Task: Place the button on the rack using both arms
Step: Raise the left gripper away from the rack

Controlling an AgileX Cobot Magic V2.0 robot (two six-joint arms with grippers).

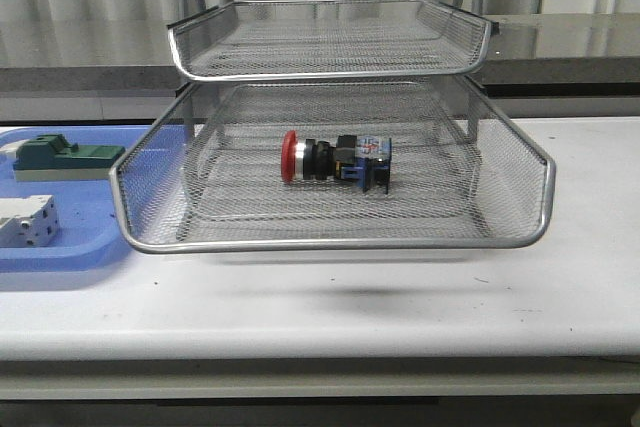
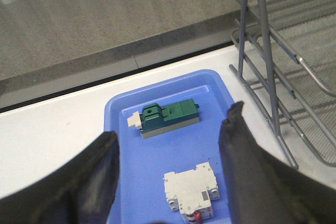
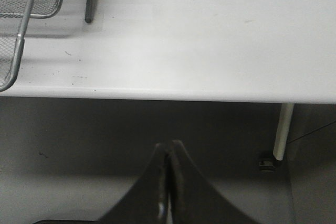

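The button (image 1: 334, 161), with red head, silver collar, black body and blue rear block, lies on its side in the middle of the lower tier of the silver wire-mesh rack (image 1: 330, 242). Neither arm shows in the front view. My left gripper (image 2: 170, 129) is open and empty, above the blue tray, with the rack's frame (image 2: 260, 51) beside it. My right gripper (image 3: 169, 148) is shut and empty, above and in front of the table's front edge, with a corner of the rack (image 3: 21, 22) beyond it.
A blue plastic tray (image 1: 70, 247) on the table left of the rack holds a green-topped block (image 1: 60, 157) and a white-grey terminal block (image 1: 28, 221); both also show in the left wrist view, green block (image 2: 170, 116) and white block (image 2: 190, 186). A table leg (image 3: 283, 132) stands under the edge.
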